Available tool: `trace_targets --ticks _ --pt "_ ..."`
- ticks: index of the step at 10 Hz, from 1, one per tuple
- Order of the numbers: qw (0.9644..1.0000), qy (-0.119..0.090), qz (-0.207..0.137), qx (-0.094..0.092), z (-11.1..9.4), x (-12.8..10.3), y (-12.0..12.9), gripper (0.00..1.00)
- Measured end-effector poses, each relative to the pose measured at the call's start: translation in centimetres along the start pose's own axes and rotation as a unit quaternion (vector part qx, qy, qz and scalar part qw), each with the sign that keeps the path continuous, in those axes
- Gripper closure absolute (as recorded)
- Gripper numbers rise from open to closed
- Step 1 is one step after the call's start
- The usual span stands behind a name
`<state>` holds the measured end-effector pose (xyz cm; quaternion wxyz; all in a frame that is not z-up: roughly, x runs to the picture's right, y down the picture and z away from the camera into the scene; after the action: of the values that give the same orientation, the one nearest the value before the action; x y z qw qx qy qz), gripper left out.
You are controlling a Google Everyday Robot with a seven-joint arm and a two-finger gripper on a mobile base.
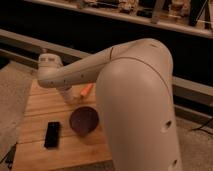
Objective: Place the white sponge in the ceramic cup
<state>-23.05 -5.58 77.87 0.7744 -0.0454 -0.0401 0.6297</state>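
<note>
My pale arm stretches from the right across the wooden table. Its wrist bends down at the table's far left. My gripper hangs below the wrist, well above the boards, left of an orange object. The white sponge and the ceramic cup do not show; the arm covers much of the table's back and right side.
A wide dark maroon bowl stands mid-table in front of the gripper. A flat black phone lies at the front left. A dark rail and shelves run behind the table. The floor lies to the left.
</note>
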Motion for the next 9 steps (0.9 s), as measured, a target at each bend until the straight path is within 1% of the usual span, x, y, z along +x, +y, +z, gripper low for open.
trace_targets --ticks 5,9 --pt "1.0 0.0 -0.001 0.0 0.01 0.04 -0.01 0.94" --pt "0.9999 -0.001 -0.015 0.007 -0.51 0.77 -0.37 0.94"
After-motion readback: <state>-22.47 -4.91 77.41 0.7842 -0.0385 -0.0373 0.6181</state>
